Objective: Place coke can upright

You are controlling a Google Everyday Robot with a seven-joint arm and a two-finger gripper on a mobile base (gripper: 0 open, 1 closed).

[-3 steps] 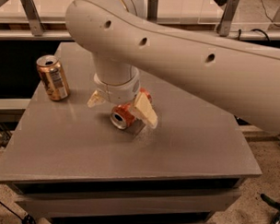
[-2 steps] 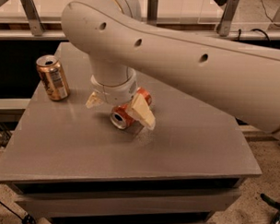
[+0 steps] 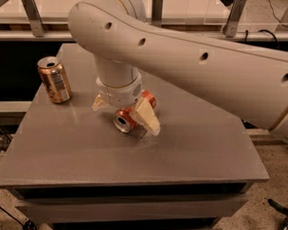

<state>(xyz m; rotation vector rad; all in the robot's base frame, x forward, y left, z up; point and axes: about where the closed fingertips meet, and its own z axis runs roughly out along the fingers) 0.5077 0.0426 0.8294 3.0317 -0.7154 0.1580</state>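
Note:
The coke can (image 3: 123, 121), red with a silver top, lies on its side near the middle of the grey table (image 3: 133, 154), its top facing the front left. My gripper (image 3: 123, 111) comes straight down over it, with the big white arm (image 3: 193, 66) sweeping in from the right. The fingers are open and straddle the can: the right finger (image 3: 146, 118) is near its front right side and the left finger (image 3: 100, 104) stands a little apart at its back left. The can rests on the table.
A gold-brown can (image 3: 54, 79) stands upright near the table's left edge, well left of my gripper. Metal rails and a lit shelf run behind the table. Cables lie on the floor at the right.
The right finger has moved slightly left toward the can, narrowing the gap between the fingers. The coke can still lies on its side in the same spot.

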